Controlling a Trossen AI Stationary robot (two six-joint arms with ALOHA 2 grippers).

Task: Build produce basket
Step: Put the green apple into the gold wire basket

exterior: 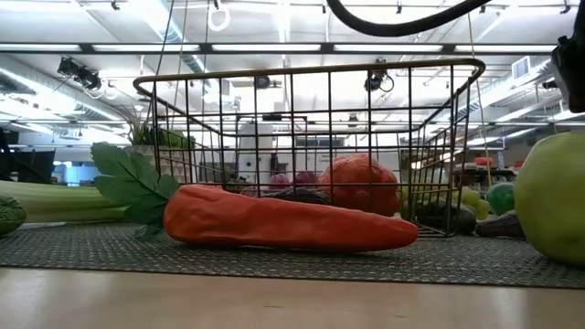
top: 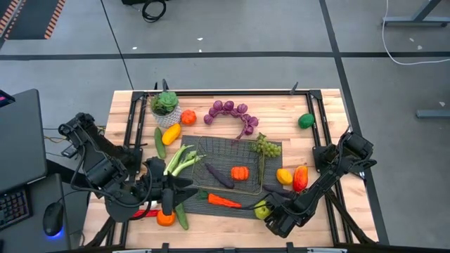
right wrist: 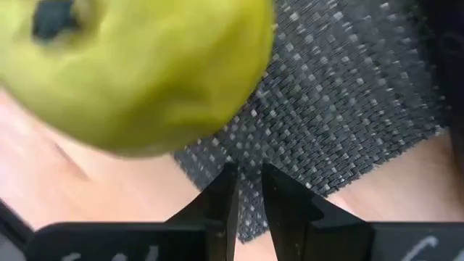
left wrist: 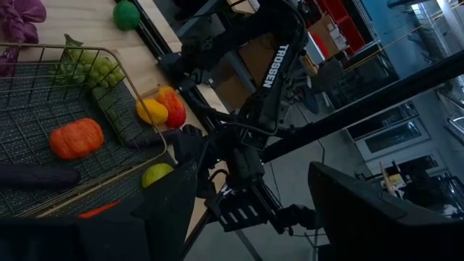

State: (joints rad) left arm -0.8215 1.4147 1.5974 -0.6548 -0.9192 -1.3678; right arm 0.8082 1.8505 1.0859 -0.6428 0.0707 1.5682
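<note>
Green apple (right wrist: 145, 69) fills the upper left of the right wrist view, sitting at the dark mat's (top: 274, 151) five-o'clock corner, outside the basket (top: 228, 169), while the right gripper (right wrist: 249, 192) hangs beside it, fingers nearly together and empty. A clean pick likely needs them reopened and centred over the apple. Left gripper (top: 163, 188) waits at eight o'clock, fingers part-open.
</note>
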